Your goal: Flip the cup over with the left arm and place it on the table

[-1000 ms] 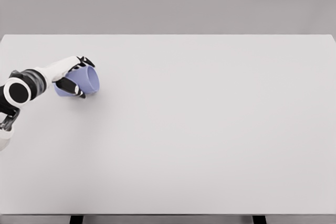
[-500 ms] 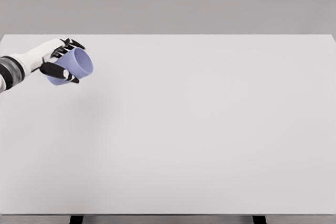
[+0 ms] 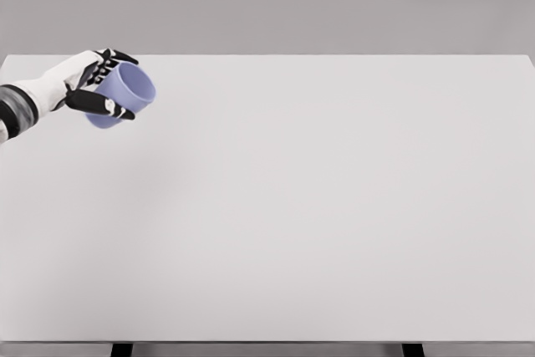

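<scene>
**Left hand holding the cup at the table's far left**

The left hand [image 3: 90, 85] is reaching in from the left edge, its fingers [image 3: 107, 106] wrapping the blue cup [image 3: 125, 94]. The cup is lying tilted, mouth facing right, apparently lifted clear of the white table [image 3: 318, 206]

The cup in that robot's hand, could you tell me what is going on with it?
The left hand holds a lilac cup above the far left part of the white table. The fingers wrap around its body, and the cup is tilted, its opening facing right and towards the camera. It has not been set down yet. The right arm is out of view.
</scene>
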